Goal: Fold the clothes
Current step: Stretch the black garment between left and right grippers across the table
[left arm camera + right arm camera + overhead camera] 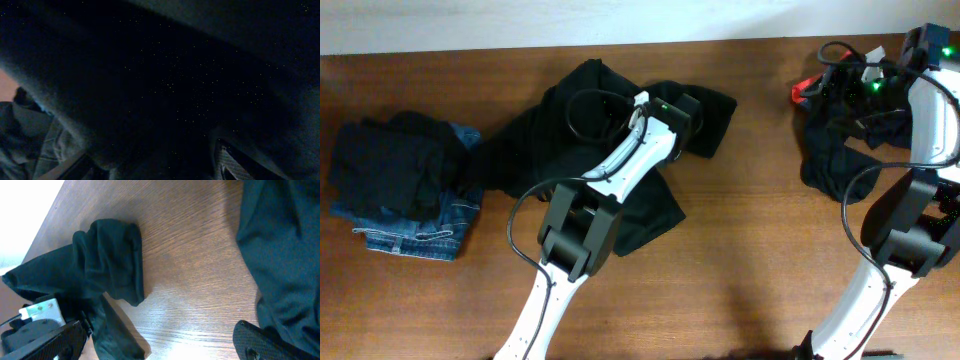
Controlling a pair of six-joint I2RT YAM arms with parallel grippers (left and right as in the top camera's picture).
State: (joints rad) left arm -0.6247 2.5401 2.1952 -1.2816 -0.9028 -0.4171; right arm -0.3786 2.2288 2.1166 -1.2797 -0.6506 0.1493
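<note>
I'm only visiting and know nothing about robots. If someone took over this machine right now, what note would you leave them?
Left gripper: down at the big black garment mid-table; its camera sees only dark cloth, but the gripper is partly open; I cannot tell whether it is moving.
Right gripper: open, holding nothing, by the red-edged black garment at the far right.
Done: jeans with dark clothes stacked on them, at the left.
Left: both loose garments lie crumpled and need folding.
</note>
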